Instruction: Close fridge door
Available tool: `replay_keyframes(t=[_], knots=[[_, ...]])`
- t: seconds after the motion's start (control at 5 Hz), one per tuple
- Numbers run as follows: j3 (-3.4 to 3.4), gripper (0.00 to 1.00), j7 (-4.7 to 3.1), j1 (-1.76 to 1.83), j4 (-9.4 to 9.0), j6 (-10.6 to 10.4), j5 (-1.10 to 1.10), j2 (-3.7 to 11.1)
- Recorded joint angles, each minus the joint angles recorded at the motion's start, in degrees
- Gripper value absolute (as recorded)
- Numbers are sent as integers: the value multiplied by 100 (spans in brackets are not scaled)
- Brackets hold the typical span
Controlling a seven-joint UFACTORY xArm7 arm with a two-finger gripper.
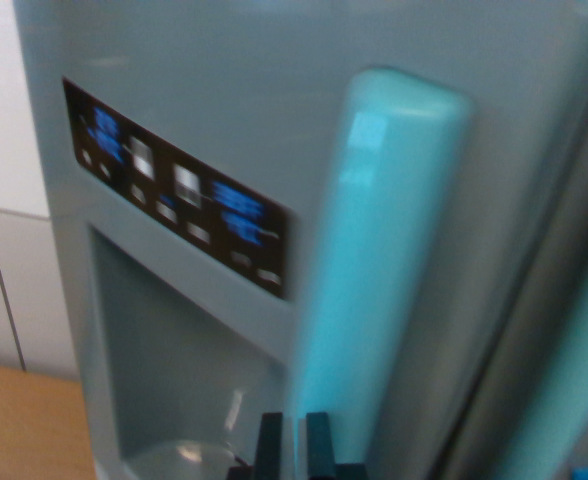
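Looking at the wrist view, the whole thing is pretty blurry and tilted, so take the fine details with a grain of salt. The fridge door (224, 90) fills nearly the whole frame, a pale grey-green panel sitting right in front of and above the gripper (294, 445). Only the two dark finger tips poke up at the bottom edge, standing close side by side with a thin slit between them, nothing pinched in there. So the jaws look pretty much pressed together, though they're cut off by the frame.

Straight above the jaws is the door handle (374, 280), a chunky turquoise bar. Its long axis runs up and down the door, leaning a bit toward the wrist view's right as it climbs, and its rounded top end points up near the top of the frame. The lower end comes down just beside the finger tips on the wrist view's right; can't tell whether they actually touch it.

Up and to the wrist view's left of the jaws is a black control panel (179, 190) with blue-lit readouts and small pale buttons, slanted down toward the handle. Below that, just left of the jaws, is the recessed dispenser bay (174, 370).

Far left there's a white wall (4, 150) and a strip of wooden floor (24, 425) in the bottom corner. Another turquoise bar (574, 360) shows at the far right edge.
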Motion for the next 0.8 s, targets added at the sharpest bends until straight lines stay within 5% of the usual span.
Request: replay_keyframes(t=[0.2,0.4,0.6,0.8], knots=[[0,100,0,0,0,0,0,0],[0,100,0,0,166,-119,0,265],[0,100,0,0,166,-119,0,265],[-15,100,0,0,368,-121,0,556]])
